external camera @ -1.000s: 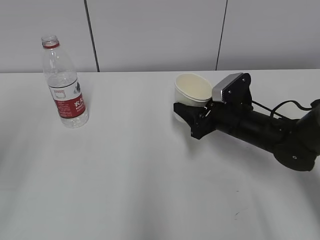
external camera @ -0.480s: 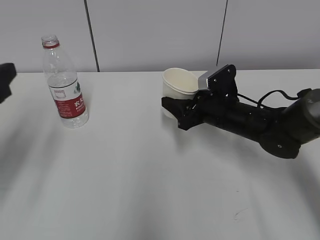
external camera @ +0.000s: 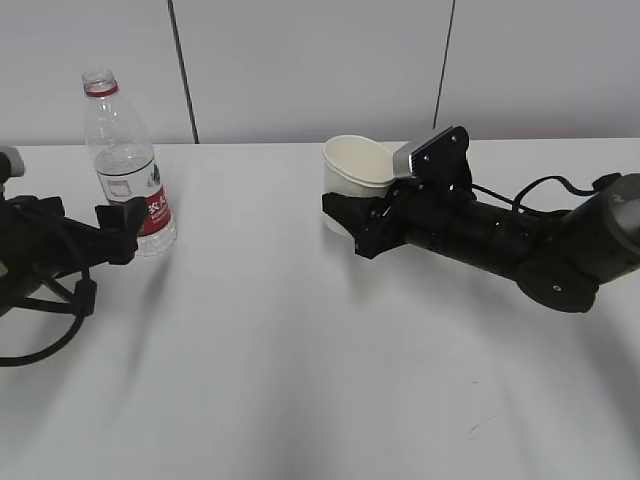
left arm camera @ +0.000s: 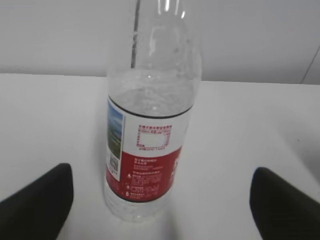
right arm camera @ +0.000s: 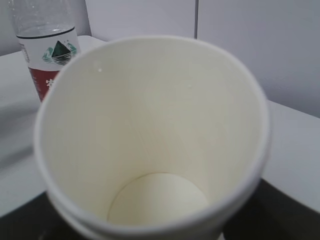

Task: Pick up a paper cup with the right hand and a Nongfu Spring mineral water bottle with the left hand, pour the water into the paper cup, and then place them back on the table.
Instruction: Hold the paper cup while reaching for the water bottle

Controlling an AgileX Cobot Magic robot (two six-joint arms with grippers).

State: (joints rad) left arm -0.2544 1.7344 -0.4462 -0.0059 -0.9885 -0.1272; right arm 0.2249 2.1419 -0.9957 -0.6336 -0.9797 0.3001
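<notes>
Two arms are showing in the exterior view. The right hand (external camera: pixel 352 222) is reaching in low from the right, its black fingers closed around the lower part of the cup (external camera: pixel 352 180), which is tilting with its mouth toward the camera and being held up over the middle back of the table (external camera: pixel 300 380). A grey plate (external camera: pixel 432 152) is sitting on top of that wrist, and a black cable (external camera: pixel 545 190) is looping behind the arm. The left hand (external camera: pixel 120 228) is coming in from the left edge, with one black finger crossing in front of the red label of the bottle (external camera: pixel 125 165), which is standing upright and capless at the back left, well apart from the cup. In the left wrist view the bottle (left arm camera: pixel 150 130) is standing on the table (left arm camera: pixel 50 115) between two black fingertips (left arm camera: pixel 37 197) that are spread wide, each clear of the plastic. In the right wrist view the cup (right arm camera: pixel 150 140) is filling the frame, its inside dry and bare; dark gripper parts are showing just beneath its rim, and the bottle (right arm camera: pixel 47 50) is standing beyond it at upper left.
</notes>
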